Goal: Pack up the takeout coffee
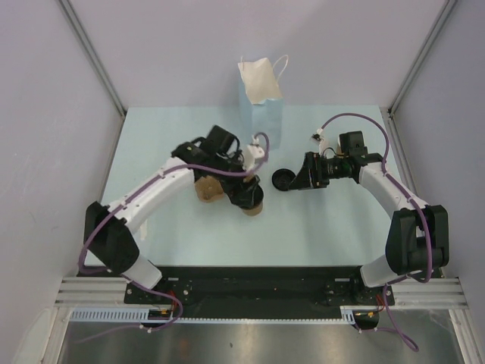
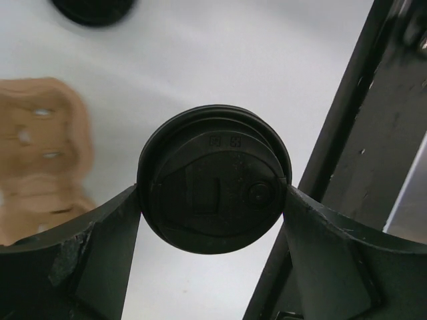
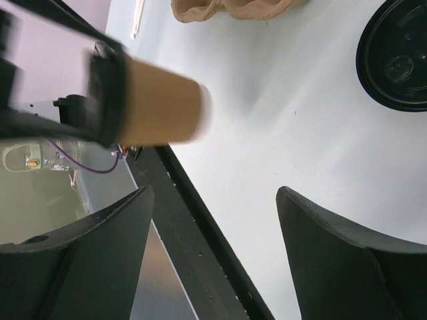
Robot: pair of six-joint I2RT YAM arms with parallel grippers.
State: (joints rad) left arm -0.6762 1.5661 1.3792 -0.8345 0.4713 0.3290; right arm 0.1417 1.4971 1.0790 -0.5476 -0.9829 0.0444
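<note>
Left gripper (image 2: 212,200) spread wide yet clamped, one fingertip pressed against each side of the round black plastic lid (image 2: 213,153) capping the small tan kraft-paper cup (image 3: 163,100). Cup directly beneath this gripper, lid uppermost, blurred in the right wrist view; base on or off the pale blue worktop (image 1: 318,227): unclear.

Just to the left of this gripper, apart from the cup: brown moulded-pulp two-cup carrier (image 2: 40,153), flat on the worktop.

Farther ahead of the same gripper: a second, loose black plastic lid (image 1: 284,180), flat on the worktop, close to the fingertips of the right gripper (image 3: 213,193).

Right gripper wide open, nothing between its jaws, only bare worktop below; loose lid ahead and off to one side, gripped cup ahead on the other.

Farthest from both grippers: tall light-blue paper bag with white handles (image 1: 261,106), upright near the worktop's far edge.
</note>
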